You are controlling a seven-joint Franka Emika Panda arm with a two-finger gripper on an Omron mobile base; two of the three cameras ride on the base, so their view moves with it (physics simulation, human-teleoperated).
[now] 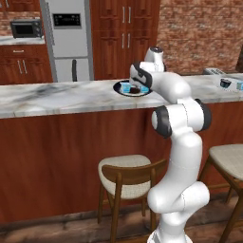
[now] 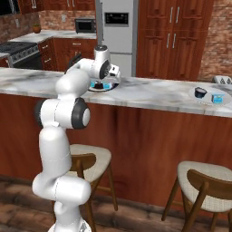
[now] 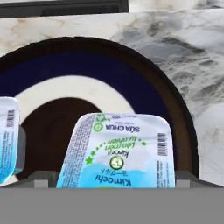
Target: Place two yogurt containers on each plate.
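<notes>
In the hand view my gripper point(image 3: 116, 179) is open low over the dark navy plate point(image 3: 148, 83). One light-blue yogurt container point(image 3: 118, 151) lies on the plate between the fingertips point(image 3: 41, 178), which stand just outside its sides. A second yogurt container point(image 3: 6, 135) lies on the same plate at the left edge. From the base, the dark plate point(image 1: 117, 88) sits on the marble counter under my hand, with a yogurt container point(image 1: 126, 87) on it. Far right, the pale plate point(image 2: 206, 97) carries one yogurt container point(image 2: 217, 98) and a small black cup point(image 2: 200, 93).
The marble counter point(image 1: 57, 97) runs across both base views above a wood-panelled front. A toaster point(image 2: 222, 79) stands behind the pale plate. Wooden stools point(image 1: 126, 178) point(image 2: 204, 181) stand below the counter beside my base. Fridge and cabinets line the back wall.
</notes>
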